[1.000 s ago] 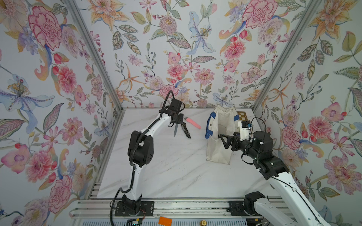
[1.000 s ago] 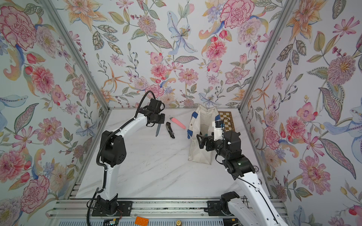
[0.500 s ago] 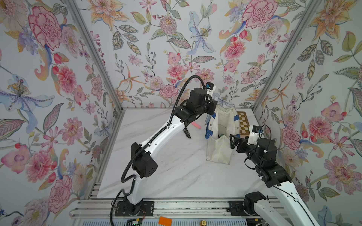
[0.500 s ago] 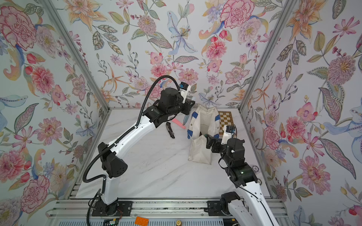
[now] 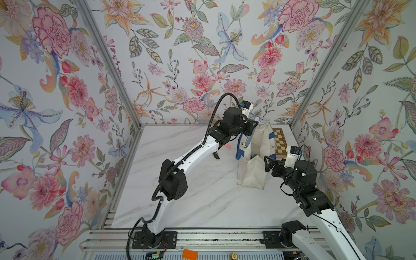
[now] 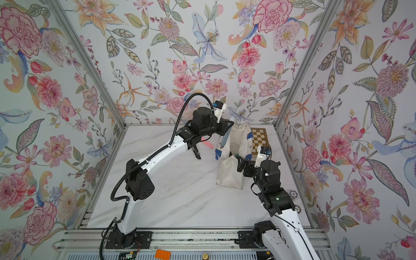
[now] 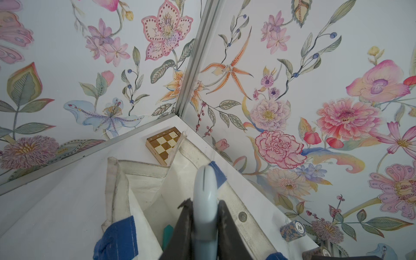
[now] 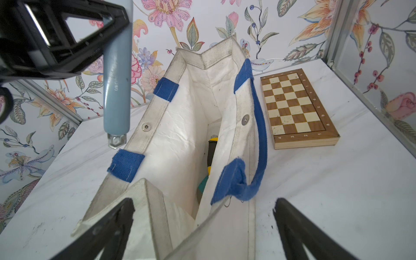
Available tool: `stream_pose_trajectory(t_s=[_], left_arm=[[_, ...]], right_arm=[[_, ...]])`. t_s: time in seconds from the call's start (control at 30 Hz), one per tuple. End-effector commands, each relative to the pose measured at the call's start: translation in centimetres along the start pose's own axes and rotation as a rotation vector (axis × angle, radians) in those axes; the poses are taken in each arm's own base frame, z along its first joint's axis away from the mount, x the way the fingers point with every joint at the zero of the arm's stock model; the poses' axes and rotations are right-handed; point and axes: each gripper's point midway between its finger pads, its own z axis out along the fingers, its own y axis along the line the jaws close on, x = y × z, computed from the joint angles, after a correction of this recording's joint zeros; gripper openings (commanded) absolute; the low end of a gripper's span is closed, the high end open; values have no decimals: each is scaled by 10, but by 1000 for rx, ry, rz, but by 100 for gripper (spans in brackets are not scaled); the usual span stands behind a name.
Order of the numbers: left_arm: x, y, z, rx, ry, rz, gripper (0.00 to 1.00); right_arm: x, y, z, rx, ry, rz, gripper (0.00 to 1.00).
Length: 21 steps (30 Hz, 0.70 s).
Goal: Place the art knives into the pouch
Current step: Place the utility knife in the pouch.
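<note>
Jaws of the left pincer pinch the art knife near the pouch; right pincer spread wide

Your white worktop carries the pouch, standing up, a chequered board just beside it, and a pink stick.

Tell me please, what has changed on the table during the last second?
The left hand, shut on the art knife throughout, rose from near the table and swung across to the rim of the pouch. The right hand drew back slightly from the pouch's side, open as before. Nothing was taken or released. The pouch and chequered board stayed put.
</note>
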Motion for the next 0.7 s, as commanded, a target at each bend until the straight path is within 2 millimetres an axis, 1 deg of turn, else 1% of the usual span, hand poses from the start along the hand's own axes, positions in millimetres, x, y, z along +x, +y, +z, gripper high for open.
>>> stream_pose_trajectory(t_s=[0.0, 0.1, 0.17, 0.23, 0.3, 0.33, 0.37, 0.47, 0.53, 0.6, 0.67], left_arm=[[0, -15, 8, 69, -21, -17, 0], [12, -14, 16, 89, 3, -30, 0], [19, -15, 21, 105, 29, -37, 0], [22, -19, 24, 122, 45, -28, 0], [25, -17, 26, 119, 55, -22, 0], [26, -16, 26, 116, 59, -21, 5], [28, -15, 26, 112, 63, -18, 15], [29, -15, 24, 103, 81, -10, 51], [23, -16, 18, 82, 85, 19, 70], [14, -10, 7, 19, 77, 63, 99], [4, -2, -5, -46, 62, 97, 99]], right_arm=[[6, 0, 1, -11, 19, 18, 99], [7, 2, 3, -21, 30, 17, 99], [9, 7, 4, -48, 45, 13, 99], [10, 14, 5, -82, 64, 16, 99], [11, 18, 8, -102, 86, 23, 99], [11, 20, 9, -107, 93, 24, 99], [10, 22, 9, -116, 97, 22, 99], [5, 28, 7, -144, 89, 12, 99], [0, 32, 3, -164, 77, 0, 99], [-8, 35, 0, -173, 60, -14, 99], [-14, 38, -2, -177, 58, -30, 99]])
